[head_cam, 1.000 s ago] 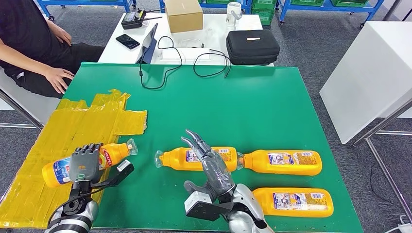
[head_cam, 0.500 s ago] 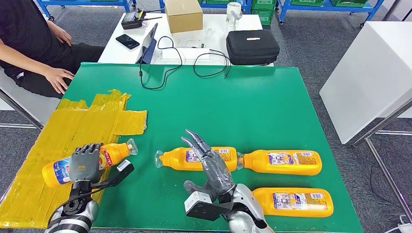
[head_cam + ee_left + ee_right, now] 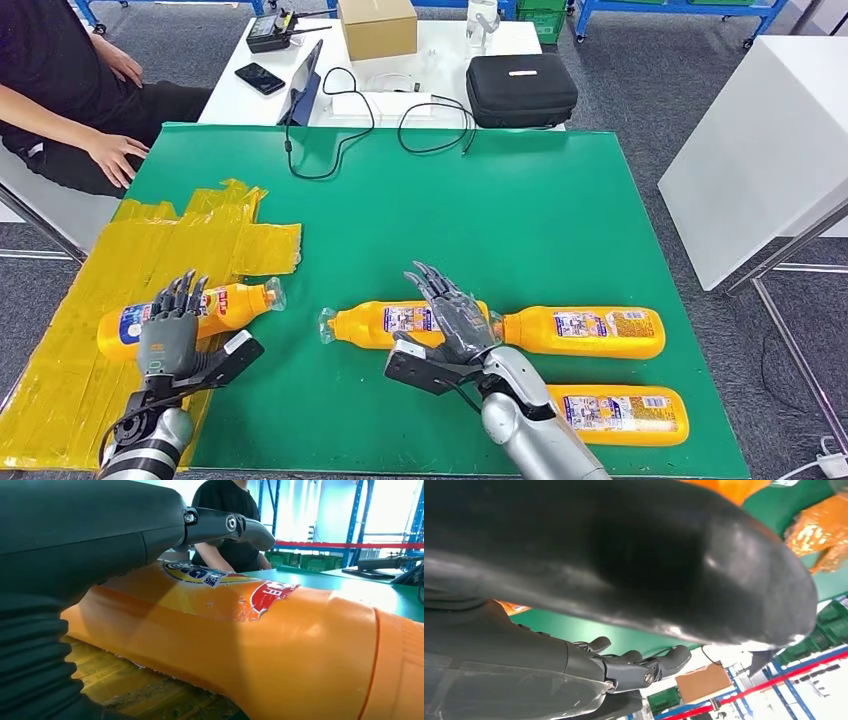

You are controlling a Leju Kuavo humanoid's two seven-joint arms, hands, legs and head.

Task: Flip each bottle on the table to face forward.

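Observation:
Several orange bottles lie on their sides on the green table (image 3: 520, 210). The left bottle (image 3: 228, 302) rests on yellow tape, cap toward the right. My left hand (image 3: 168, 340) lies against its near side with fingers stretched over it and thumb held out to the side; the left wrist view has the bottle (image 3: 280, 645) close under the fingers (image 3: 225, 525). My right hand (image 3: 455, 318) hovers with spread fingers over the label end of the middle bottle (image 3: 370, 326). Two more bottles lie to the right (image 3: 590, 333) and near the front edge (image 3: 625, 414).
A yellow tape patch (image 3: 150, 240) covers the table's left side. A person (image 3: 60, 90) sits at the far left corner. Behind stands a white table with a black case (image 3: 522, 90), a cardboard box (image 3: 378, 25) and cables (image 3: 340, 150). A white cabinet (image 3: 770, 140) is at the right.
My left hand's fingers have uncurled from the left bottle, which now lies less tilted. My right hand has moved forward and right over the middle bottle. The camera shifted slightly.

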